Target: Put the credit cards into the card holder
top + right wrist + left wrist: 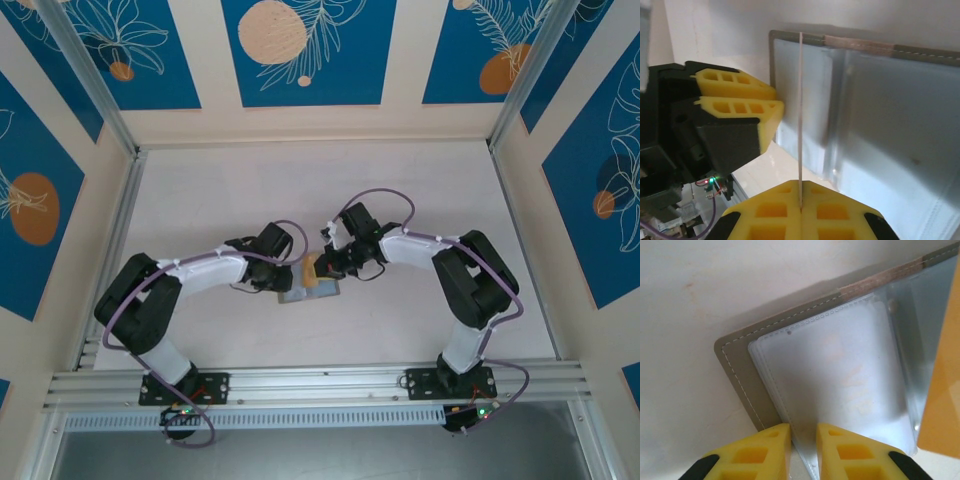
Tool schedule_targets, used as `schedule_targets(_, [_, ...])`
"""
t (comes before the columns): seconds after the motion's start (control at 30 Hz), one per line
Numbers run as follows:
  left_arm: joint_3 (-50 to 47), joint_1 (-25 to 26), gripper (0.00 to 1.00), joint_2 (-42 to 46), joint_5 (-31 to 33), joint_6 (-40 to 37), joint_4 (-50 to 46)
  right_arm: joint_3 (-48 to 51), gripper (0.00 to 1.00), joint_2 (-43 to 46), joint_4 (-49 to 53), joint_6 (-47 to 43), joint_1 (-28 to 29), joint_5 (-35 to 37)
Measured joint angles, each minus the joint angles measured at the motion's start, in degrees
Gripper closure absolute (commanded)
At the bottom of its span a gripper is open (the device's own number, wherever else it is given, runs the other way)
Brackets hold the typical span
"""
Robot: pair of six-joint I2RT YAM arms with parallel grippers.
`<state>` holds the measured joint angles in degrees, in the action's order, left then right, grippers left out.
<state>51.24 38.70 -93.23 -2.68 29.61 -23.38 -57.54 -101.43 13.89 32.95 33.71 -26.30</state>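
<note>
The grey card holder [310,293] lies open on the table between the two arms, its stitched cover [740,375] spread flat and clear inner sleeves [840,375] on top. My left gripper [803,440] is part open at the near edge of those sleeves, which run up between its yellow fingers. My right gripper [801,207] is shut on a yellow-orange credit card [800,110], seen edge-on as a thin upright line over the holder's [790,36] left part. The same card [942,365] hangs at the right of the left wrist view. From above it shows as an orange patch [311,270].
The left gripper's yellow fingers [740,107] and black body sit close to the left of the held card. Pale table [240,190] extends behind both arms. Aluminium rails [320,385] run along the near edge, and patterned walls enclose the sides.
</note>
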Motion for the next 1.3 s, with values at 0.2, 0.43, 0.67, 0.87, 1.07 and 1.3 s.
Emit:
schedule_targets(0.2, [-0.31,0.37,0.81,0.0,0.59,0.0,0.42,-0.02,1.0,-0.76,0.26,0.0,0.0,1.88])
schedule_targets(0.43, [-0.92,0.59,0.81,0.17,0.87,0.04,1.38,-0.11,1.0,-1.84,-0.61,0.04,0.11,2.08])
schedule_targets(0.67, [-1.03,0.59,0.81,0.33,0.85,0.26,1.51,-0.11,1.0,-2.01,-1.9,0.09,0.26,1.9])
schedule_targets(0.87, [-1.33,0.59,0.81,0.52,0.85,0.26,1.88,-0.09,1.0,-3.02,-3.45,0.5,0.92,1.49])
schedule_targets(1.07, [-1.38,0.59,0.81,0.55,0.85,0.28,1.92,1.79,1.0,-3.85,-7.21,2.01,1.18,-0.15])
schedule_targets(1.3, [-1.38,0.59,0.81,0.55,0.85,0.44,1.92,6.14,1.0,-3.91,-11.37,3.48,1.2,-3.43])
